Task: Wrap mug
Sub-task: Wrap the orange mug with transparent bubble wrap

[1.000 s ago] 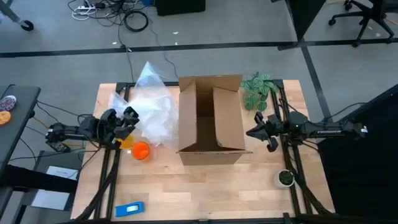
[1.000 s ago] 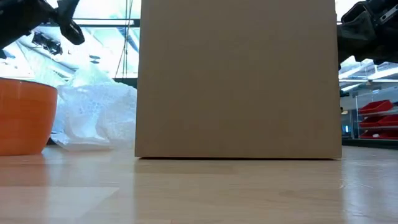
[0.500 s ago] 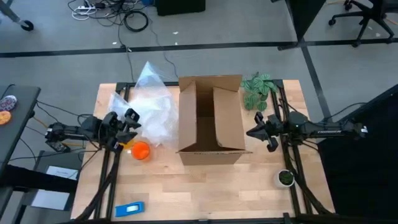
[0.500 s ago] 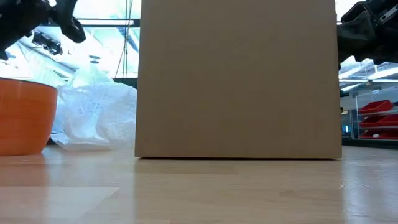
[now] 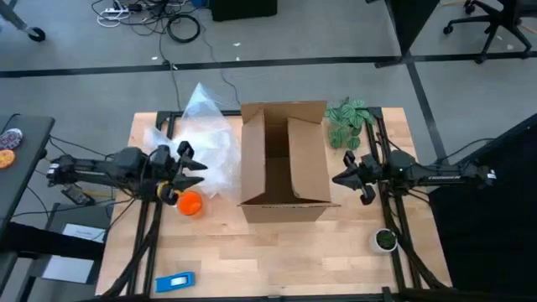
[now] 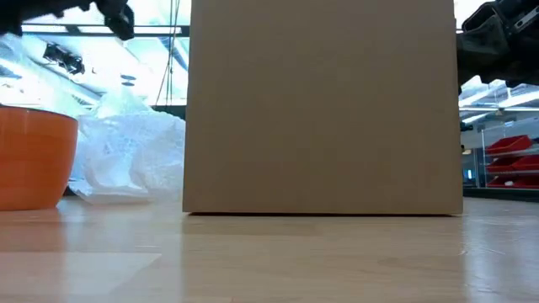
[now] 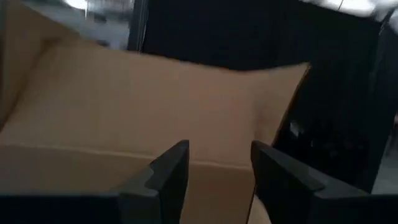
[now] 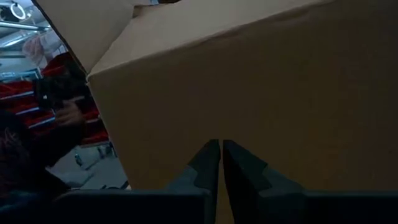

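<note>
Standing between both arms, cardboard box (image 5: 284,155), left fingers (image 5: 192,166) parted above orange mug (image 5: 190,203), right fingers (image 5: 343,178) pressed together.

Overhead camera looks straight down; table-level and both wrist cameras face the cardboard box (image 5: 284,155).

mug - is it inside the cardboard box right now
No, in the high view the mug stands on the table left of the cardboard box, beside the crumpled plastic wrap.
</note>
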`<action>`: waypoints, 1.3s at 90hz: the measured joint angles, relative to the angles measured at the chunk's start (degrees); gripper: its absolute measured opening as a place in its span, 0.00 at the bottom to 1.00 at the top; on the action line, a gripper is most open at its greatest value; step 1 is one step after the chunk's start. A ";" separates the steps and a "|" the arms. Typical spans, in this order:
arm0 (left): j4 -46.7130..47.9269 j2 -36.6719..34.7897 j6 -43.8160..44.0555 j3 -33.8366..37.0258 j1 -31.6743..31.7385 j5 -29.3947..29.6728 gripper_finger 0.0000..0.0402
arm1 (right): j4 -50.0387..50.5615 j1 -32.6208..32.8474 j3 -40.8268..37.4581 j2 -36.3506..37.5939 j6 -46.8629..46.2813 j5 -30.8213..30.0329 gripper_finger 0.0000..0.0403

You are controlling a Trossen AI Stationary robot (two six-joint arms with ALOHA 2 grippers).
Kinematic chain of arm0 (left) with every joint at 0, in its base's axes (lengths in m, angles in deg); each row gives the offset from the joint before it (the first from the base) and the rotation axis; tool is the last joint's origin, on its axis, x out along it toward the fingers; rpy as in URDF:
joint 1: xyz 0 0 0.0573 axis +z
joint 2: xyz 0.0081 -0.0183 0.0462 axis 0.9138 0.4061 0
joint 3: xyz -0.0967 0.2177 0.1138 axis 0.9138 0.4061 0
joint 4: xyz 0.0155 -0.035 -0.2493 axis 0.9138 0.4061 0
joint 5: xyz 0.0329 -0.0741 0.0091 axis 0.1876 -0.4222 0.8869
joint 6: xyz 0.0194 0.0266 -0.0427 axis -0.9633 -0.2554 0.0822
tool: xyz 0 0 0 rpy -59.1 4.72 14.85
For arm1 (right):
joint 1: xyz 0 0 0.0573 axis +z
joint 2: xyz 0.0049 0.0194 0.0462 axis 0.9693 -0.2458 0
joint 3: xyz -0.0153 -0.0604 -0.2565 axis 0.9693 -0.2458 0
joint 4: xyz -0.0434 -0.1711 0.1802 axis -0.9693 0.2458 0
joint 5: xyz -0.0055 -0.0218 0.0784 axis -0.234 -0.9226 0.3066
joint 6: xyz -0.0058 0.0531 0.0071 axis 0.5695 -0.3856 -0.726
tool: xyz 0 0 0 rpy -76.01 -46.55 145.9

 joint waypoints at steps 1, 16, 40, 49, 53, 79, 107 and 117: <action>0.76 0.44 -0.07 -0.70 0.00 0.00 0.33 | 0.00 0.00 0.00 0.00 0.00 -0.01 0.00; 12.41 6.62 -0.17 -10.25 -0.02 0.00 0.09 | 0.01 0.00 0.00 -0.02 0.00 0.00 0.00; 23.76 9.92 6.36 -18.01 -0.02 -0.55 0.00 | 0.01 0.01 0.00 -0.02 0.00 -0.02 0.00; 24.99 10.22 6.66 -20.98 -0.06 -2.47 0.00 | -0.01 0.00 0.00 -0.01 0.00 0.00 0.00; 26.91 10.29 7.45 -22.84 -0.14 -2.98 0.00 | -0.01 0.01 0.00 0.00 0.00 0.00 0.00; 43.59 15.85 7.58 -35.80 -3.45 1.10 0.00 | 0.00 0.00 0.00 -0.02 0.00 0.00 0.00; 58.42 23.43 14.99 -37.06 -10.12 7.34 0.00 | -0.01 0.01 0.00 0.00 0.00 0.00 0.00; 63.70 26.05 20.20 -37.06 -12.93 7.34 0.00 | -0.01 0.01 0.00 -0.02 0.00 -0.02 0.00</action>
